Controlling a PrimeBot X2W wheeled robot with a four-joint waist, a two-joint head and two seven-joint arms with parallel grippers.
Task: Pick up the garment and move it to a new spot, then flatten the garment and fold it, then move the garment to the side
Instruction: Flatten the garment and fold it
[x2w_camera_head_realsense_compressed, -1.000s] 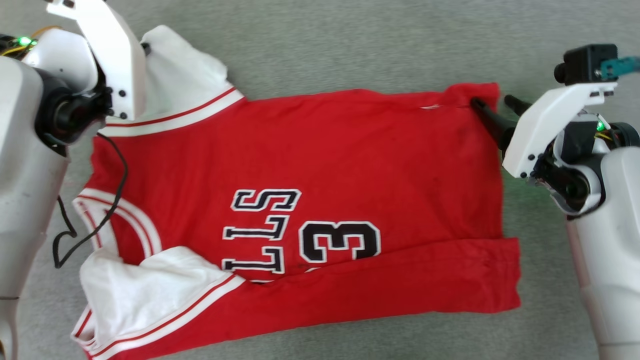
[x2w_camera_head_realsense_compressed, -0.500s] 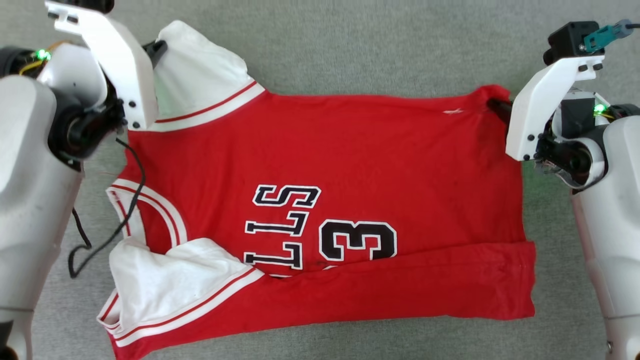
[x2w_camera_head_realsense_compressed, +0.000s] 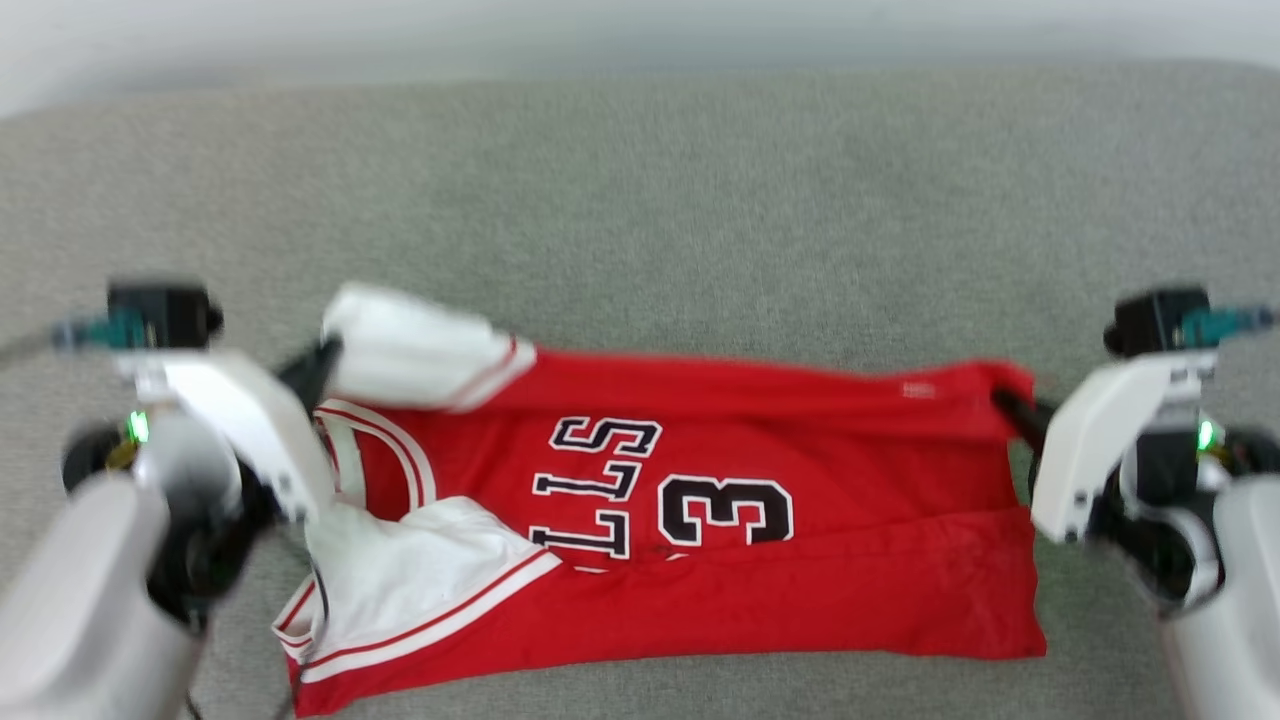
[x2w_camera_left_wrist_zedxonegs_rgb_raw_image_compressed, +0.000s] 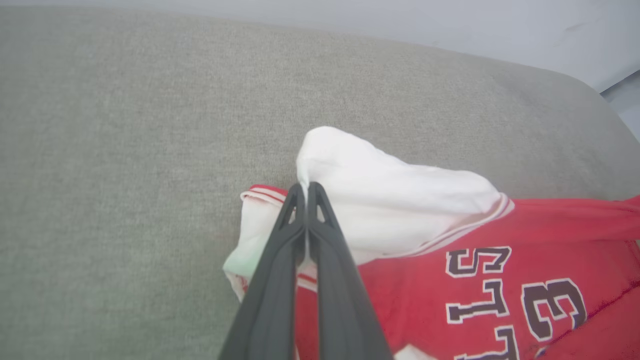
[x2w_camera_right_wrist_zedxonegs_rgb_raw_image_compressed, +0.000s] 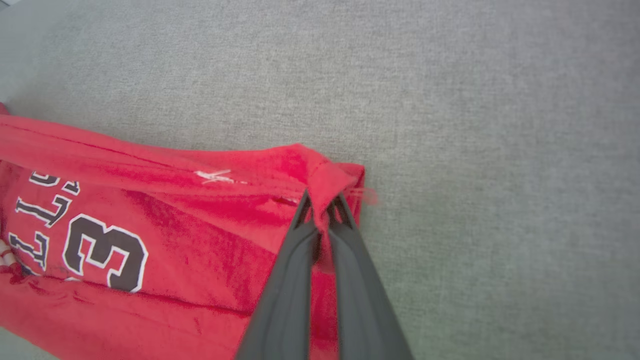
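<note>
Near edge: the garment (x2w_camera_head_realsense_compressed: 800, 600) lies on the grey fabric surface (x2w_camera_head_realsense_compressed: 700, 220) right in front of me. Its nearest long side is folded up over the front as a red band.
Near sleeve: the near white sleeve (x2w_camera_head_realsense_compressed: 400, 570), with striped trim, lies at my lower left, just beside the striped neckline (x2w_camera_head_realsense_compressed: 385, 465).
Print: the black letters (x2w_camera_head_realsense_compressed: 585, 487) and the "3" (x2w_camera_head_realsense_compressed: 745, 511) sit mid-shirt. I see the band covering the lowest letter's edge.
Left pincer (x2w_camera_left_wrist_zedxonegs_rgb_raw_image_compressed: 305, 189): pressed together, pinching the far white sleeve (x2w_camera_left_wrist_zedxonegs_rgb_raw_image_compressed: 390, 200), which bunches up off the surface.
Right pincer (x2w_camera_right_wrist_zedxonegs_rgb_raw_image_compressed: 322, 202): pressed together, pinching the far hem corner of the red cloth.
Far edge: drawn taut between my two pincers, raised and leaning in over the front.
Beyond: bare grey surface, then a pale wall (x2w_camera_left_wrist_zedxonegs_rgb_raw_image_compressed: 450, 25).
</note>
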